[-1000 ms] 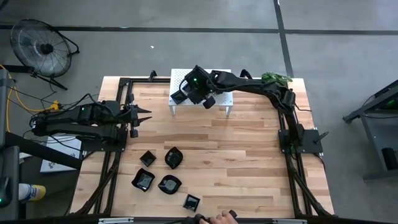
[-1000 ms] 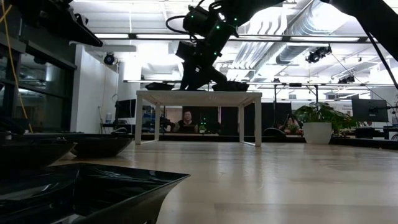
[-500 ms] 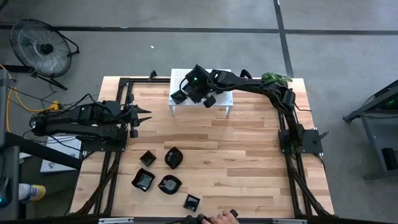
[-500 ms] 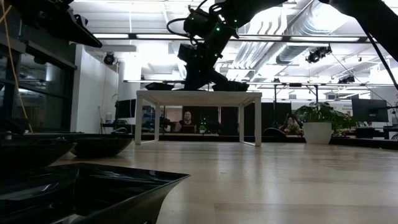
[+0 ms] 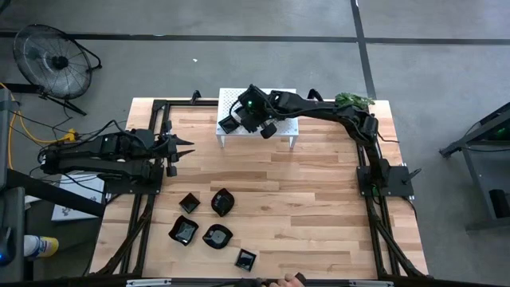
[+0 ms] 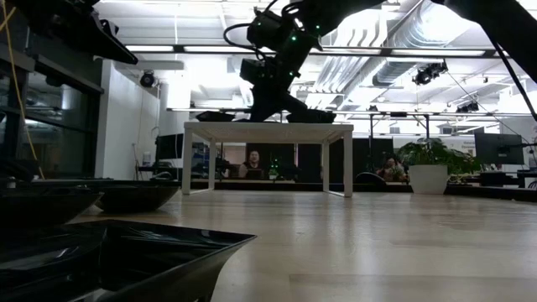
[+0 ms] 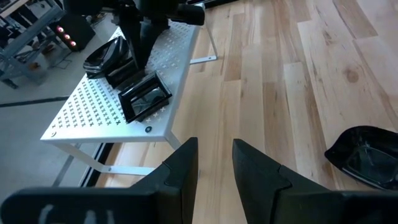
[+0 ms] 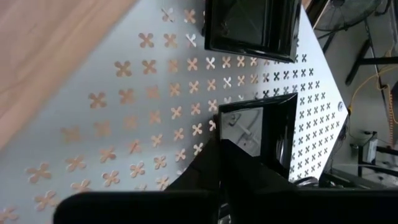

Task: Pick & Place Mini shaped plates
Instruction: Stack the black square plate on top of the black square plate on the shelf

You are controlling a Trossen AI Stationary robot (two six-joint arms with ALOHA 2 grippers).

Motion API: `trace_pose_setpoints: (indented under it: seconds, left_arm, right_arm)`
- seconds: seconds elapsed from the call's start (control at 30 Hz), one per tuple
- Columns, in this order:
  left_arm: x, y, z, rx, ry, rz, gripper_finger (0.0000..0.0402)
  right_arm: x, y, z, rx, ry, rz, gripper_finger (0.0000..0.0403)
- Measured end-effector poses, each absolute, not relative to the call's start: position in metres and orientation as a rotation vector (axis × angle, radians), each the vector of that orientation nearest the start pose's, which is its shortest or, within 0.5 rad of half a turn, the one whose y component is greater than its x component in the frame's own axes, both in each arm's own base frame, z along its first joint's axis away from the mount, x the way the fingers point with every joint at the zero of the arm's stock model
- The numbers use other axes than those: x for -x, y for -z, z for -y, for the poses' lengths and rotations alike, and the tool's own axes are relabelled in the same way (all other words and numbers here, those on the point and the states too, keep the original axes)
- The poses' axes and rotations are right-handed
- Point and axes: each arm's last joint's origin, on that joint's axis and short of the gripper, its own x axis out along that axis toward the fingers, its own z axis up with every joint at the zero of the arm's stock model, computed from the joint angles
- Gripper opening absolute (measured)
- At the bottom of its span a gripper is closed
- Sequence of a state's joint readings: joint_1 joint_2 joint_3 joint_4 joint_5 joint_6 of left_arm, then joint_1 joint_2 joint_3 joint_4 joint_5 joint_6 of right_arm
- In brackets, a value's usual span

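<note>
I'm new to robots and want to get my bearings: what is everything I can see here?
Loose plates: five, black, on table, near left part.
Held plate: one, black, on stand.
Other stand plates: two, black, beside it.
Stand: one, white, table's far edge.
Fan: one, grey, floor, far left.
Plant: one, green, far right corner.
Left pincer: black, open, left edge.
Right pincer: black, shut on held plate.
</note>
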State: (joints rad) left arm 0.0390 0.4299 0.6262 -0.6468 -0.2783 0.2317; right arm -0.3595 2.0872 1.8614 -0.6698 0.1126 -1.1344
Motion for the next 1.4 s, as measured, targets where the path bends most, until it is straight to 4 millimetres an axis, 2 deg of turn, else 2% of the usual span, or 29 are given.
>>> trace_pose_setpoints:
  seconds: [0.37,0.93,1.1,1.27,1.4]
  left_arm:
    - [-0.094,-0.279,-0.012,-0.274,-0.259,-0.483,0.0097]
    - [-0.094,-0.279,-0.012,-0.265,-0.262,-0.481,0.0097]
    - [-0.094,-0.279,-0.012,-0.265,-0.262,-0.481,0.0097]
    - [-0.094,-0.279,-0.012,-0.264,-0.263,-0.48,0.0097]
    - [-0.094,-0.279,-0.012,-0.256,-0.265,-0.479,0.0097]
  right_arm:
    - [-0.439,-0.26,0.137,0.96,-0.074,-1.099,0.0001]
    - [-0.433,-0.258,0.131,0.822,0.042,-1.199,0.0]
    - [-0.427,-0.266,0.12,0.794,0.021,-1.202,0.0]
    - [-0.418,-0.285,0.109,0.72,0.014,-1.161,0.0]
    - [-0.415,-0.288,0.096,0.712,-0.011,-1.174,0.0]
